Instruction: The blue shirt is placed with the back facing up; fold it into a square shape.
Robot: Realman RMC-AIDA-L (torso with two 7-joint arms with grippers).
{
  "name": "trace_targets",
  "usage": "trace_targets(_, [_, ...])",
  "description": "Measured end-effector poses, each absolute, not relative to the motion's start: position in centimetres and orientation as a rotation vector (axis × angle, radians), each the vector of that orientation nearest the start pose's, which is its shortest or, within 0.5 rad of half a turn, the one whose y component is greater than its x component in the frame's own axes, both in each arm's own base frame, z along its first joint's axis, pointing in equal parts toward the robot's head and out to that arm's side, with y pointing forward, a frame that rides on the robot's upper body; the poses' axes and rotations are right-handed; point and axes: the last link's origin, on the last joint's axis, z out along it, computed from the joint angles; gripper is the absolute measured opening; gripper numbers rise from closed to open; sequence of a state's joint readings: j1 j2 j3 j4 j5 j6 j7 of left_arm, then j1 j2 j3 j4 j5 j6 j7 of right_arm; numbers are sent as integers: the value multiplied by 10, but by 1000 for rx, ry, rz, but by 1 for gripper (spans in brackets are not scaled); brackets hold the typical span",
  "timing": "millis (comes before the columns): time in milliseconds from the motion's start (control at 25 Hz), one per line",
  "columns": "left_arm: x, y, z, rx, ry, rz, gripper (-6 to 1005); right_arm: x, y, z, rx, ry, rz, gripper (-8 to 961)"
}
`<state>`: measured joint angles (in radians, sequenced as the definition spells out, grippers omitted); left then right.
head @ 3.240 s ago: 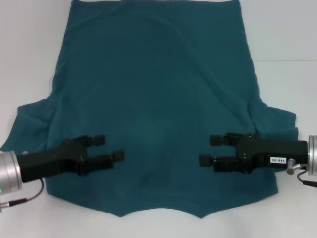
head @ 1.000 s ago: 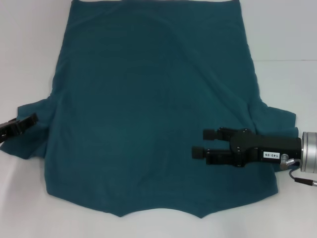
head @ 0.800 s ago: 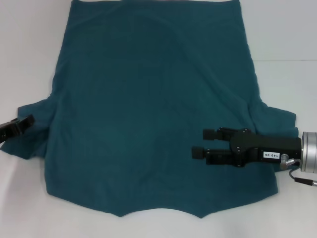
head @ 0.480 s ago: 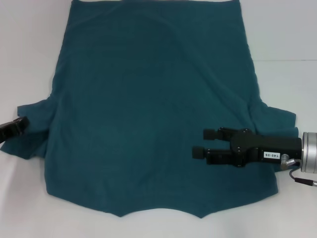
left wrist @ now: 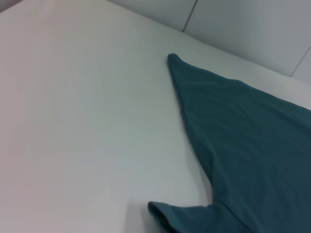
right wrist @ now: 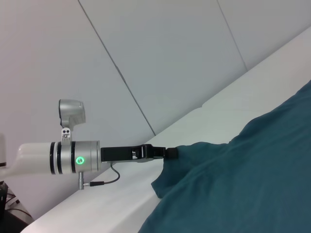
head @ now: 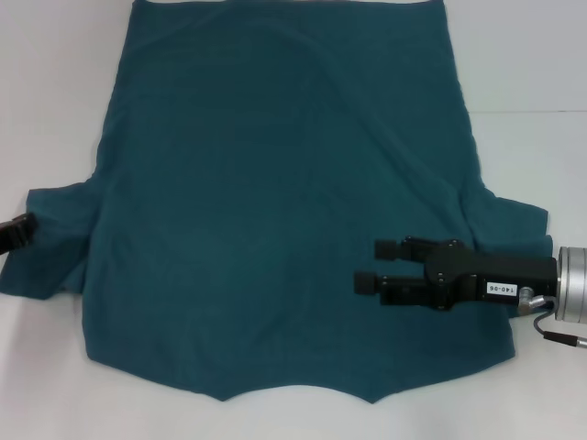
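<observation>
The blue shirt [head: 275,202] lies spread flat on the white table [head: 541,73]. The left pincer [head: 16,231] sits at the tip of the shirt's left sleeve and grips the cloth. The right pincer [head: 381,264] hovers released over the shirt's lower right part.

The blue shirt [head: 275,211] is lying spread flat on the white surface, a plain dark teal-blue knit, hem at the far end and neck edge at the near end. Both short sleeves are sticking out sideways. The left sleeve's outer edge is lifting slightly, and soft diagonal creases are running across the back.
</observation>
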<state>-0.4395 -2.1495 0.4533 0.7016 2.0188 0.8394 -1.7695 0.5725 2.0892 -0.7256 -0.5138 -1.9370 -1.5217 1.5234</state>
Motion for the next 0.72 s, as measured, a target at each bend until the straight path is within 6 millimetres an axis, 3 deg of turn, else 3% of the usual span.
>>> trace_targets(720, [-376,375,61,-1656,-1208,-435,14,248,329,-32,-2716,944,854,924])
